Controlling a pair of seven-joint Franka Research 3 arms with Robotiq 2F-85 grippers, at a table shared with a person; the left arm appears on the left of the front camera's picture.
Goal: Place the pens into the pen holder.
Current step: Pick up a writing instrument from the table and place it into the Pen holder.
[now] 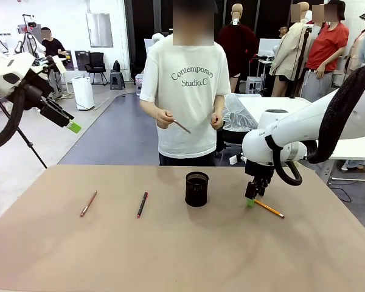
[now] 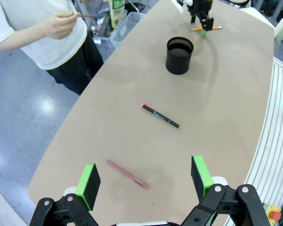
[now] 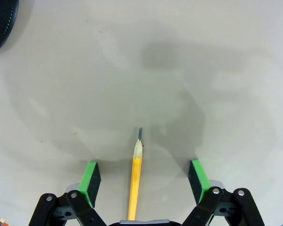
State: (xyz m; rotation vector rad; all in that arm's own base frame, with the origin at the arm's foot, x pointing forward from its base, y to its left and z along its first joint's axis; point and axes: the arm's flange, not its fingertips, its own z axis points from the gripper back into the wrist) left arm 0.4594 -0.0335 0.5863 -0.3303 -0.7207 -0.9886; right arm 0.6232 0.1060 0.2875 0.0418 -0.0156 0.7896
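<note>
The black mesh pen holder [image 1: 196, 188] stands mid-table, also in the left wrist view [image 2: 179, 55]. A yellow-orange pencil [image 1: 269, 208] lies to its right; my right gripper [image 1: 252, 199] hangs just above its near end, open, the pencil [image 3: 135, 181] lying between its fingers untouched. A black pen with red ends [image 1: 142, 204] [image 2: 161, 115] and a copper-brown pen [image 1: 89, 203] [image 2: 127, 173] lie left of the holder. My left gripper [image 1: 70, 123] is raised high at the far left, open [image 2: 144, 180] and empty. The person's hand [image 1: 165, 117] holds another thin pen [image 1: 182, 126].
The person [image 1: 185, 85] stands at the table's far edge behind the holder. The holder's rim [image 3: 1, 26] shows at the top left of the right wrist view. Bare tan tabletop [image 1: 188, 255] lies toward the front edge.
</note>
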